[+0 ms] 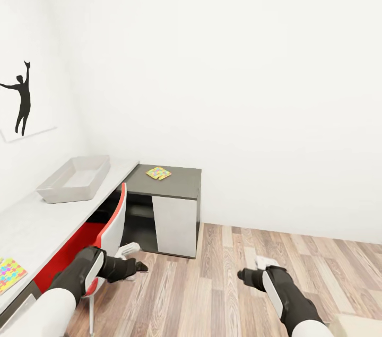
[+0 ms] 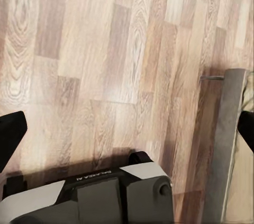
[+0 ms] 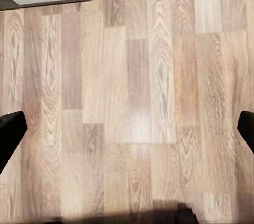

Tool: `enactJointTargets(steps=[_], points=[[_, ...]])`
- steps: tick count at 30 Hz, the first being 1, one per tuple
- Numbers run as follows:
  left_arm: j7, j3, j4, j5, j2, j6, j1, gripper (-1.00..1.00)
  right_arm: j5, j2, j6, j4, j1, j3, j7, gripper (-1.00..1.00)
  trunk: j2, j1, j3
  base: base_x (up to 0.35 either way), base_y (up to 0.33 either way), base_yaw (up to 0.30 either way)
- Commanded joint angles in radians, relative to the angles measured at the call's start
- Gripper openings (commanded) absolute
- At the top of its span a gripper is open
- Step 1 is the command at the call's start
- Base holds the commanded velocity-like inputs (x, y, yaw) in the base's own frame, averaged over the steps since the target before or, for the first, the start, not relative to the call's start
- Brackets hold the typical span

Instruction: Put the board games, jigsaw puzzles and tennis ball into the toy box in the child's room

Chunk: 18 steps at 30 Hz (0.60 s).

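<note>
Approaching the table (image 1: pixel 37 225) with both grippers (left (image 1: pixel 139 266), right (image 1: pixel 243 274), fingers spread and empty), the robot must next reach a jigsaw puzzle (image 1: pixel 158 173) near the toy box (image 1: pixel 74 180).

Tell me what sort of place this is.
Probably a child's bedroom or study corner: a long desk against white walls carries a grey toy box and colourful jigsaw puzzles, a sports silhouette picture hangs above, and the floor is wood plank.

White walls (image 1: pixel 239 61) meet in a corner above a wood-plank floor (image 1: pixel 223 284); a black silhouette picture (image 1: pixel 21 98) hangs left; a red-and-white chair (image 1: pixel 109 231) stands at the desk's edge
</note>
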Motion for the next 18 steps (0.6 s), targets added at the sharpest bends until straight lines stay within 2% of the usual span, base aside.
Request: enactJointTargets(steps=[1,7,9,13,18], points=[[-0.011,0.004,-0.007,-0.001,0.004,0.017,0.0,1.0,-0.007,0.0,0.009,-0.002,0.0,-0.005,-0.001,1.0,-0.001,0.0,-0.001,0.0,0.0,0.0],[-0.04,0.003,-0.033,0.002,0.053,0.063,0.0,1.0,-0.008,0.005,0.054,-0.008,0.001,-0.005,0.001,1.0,-0.001,0.0,-0.001,0.0,0.0,0.0],[-0.045,0.007,-0.037,0.004,0.061,0.079,0.0,1.0,-0.007,0.007,0.059,-0.023,0.001,-0.004,0.0,1.0,-0.001,0.0,-0.001,0.0,0.0,0.0],[-0.049,0.012,-0.048,0.004,0.068,0.1,0.0,1.0,-0.008,0.008,0.063,-0.038,0.001,-0.005,-0.001,1.0,-0.001,0.0,-0.001,0.0,0.0,0.0],[-0.053,0.016,-0.126,0.005,0.077,0.138,0.0,1.0,-0.008,0.01,0.068,-0.058,-0.011,-0.004,-0.004,1.0,-0.001,0.0,-0.001,0.0,0.0,0.0]])
